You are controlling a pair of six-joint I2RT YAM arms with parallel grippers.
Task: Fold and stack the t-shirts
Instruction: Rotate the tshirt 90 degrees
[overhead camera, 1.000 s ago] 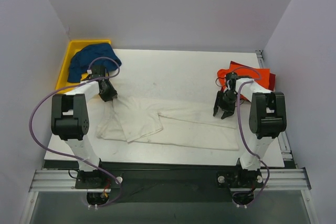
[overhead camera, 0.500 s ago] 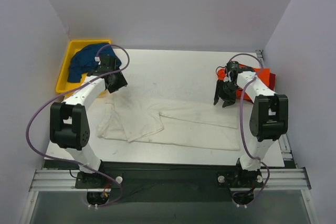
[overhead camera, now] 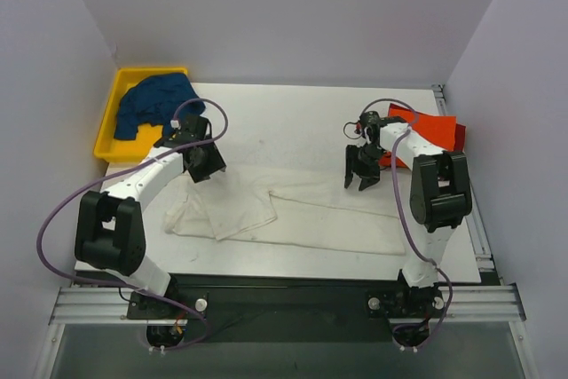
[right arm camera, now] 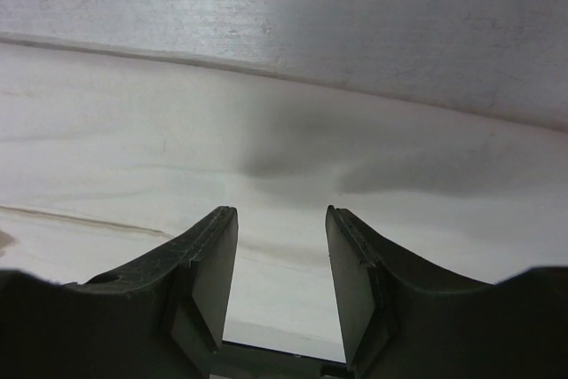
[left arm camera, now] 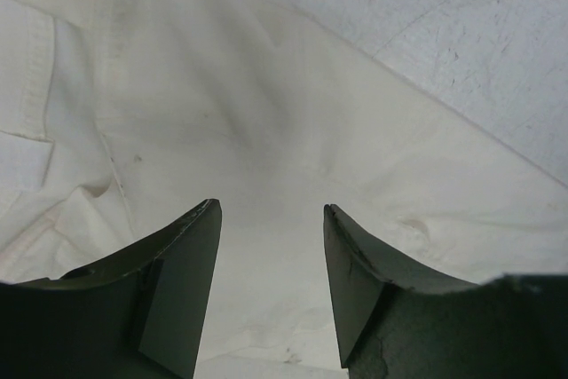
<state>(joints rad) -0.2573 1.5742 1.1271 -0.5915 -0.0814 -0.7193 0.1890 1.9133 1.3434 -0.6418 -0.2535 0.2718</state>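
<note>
Right now the off-white t-shirt [overhead camera: 311, 219] lies spread across the near half of the worktop [overhead camera: 284, 122], rumpled and doubled over at its left end. Your left gripper [overhead camera: 204, 170] hovers over the shirt's far-left edge and your right gripper [overhead camera: 358, 184] over its far-right edge. Both have their jaws standing moderately apart with nothing between them. The main risk is a mismatched pinch: the left wrist view shows seams and overlapping layers under the jaws, so closing there could catch only the top layer, or a sleeve, and the fold would come out skewed. On the right the cloth looks flat and thin. Come down too shallow and you grab nothing; too deep and the fingertips scrape the worktop. If one side grips and the other slips, the whole shirt will likely drag sideways — perhaps toward the orange-red t-shirt [overhead camera: 435, 130] beyond its far-right corner, or the yellow bin [overhead camera: 111, 108] holding the dark blue t-shirt [overhead camera: 155, 99] beyond its far-left corner.
</note>
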